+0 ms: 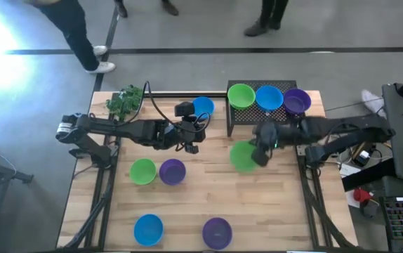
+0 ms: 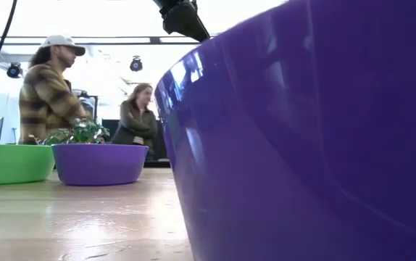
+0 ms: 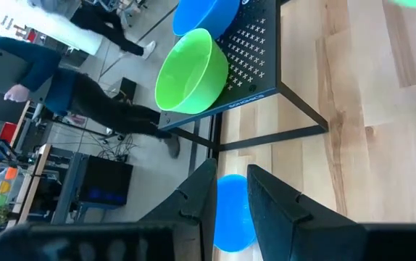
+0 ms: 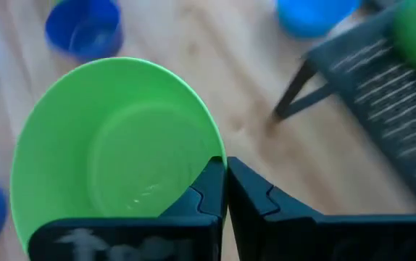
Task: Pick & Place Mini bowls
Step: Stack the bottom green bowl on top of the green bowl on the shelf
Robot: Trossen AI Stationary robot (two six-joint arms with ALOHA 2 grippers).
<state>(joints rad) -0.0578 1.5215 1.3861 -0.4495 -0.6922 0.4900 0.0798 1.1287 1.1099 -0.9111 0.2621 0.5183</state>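
Note:
My right gripper (image 1: 261, 156) is shut on a bright green mini bowl (image 4: 117, 145), in front of the black mesh rack (image 1: 247, 119). On the rack's top stand a green (image 1: 241, 95), a blue (image 1: 269, 97) and a purple bowl (image 1: 297, 100). A blue bowl (image 1: 203, 107) rests on the table left of the rack. Nearer lie a green (image 1: 142, 171), a purple (image 1: 172, 171), a blue (image 1: 148, 228) and a purple bowl (image 1: 217, 232). My left gripper (image 3: 232, 170) hangs over the table's middle, open by a narrow gap, holding nothing. My right gripper pinches the green bowl's rim (image 4: 215, 145) at one spot, one finger (image 4: 204, 188) inside the bowl and the other outside. The fingers slant down from the table's right side. The bowl is lifted off the wood, its mouth facing up and a little tilted.
A small leafy plant (image 1: 124, 102) stands at the table's far left corner. The rack's thin legs (image 4: 295, 98) stand on the wood close to the carried bowl. People stand and sit beyond the far edge (image 2: 48, 87). Bare wood lies between the near bowls and the rack.

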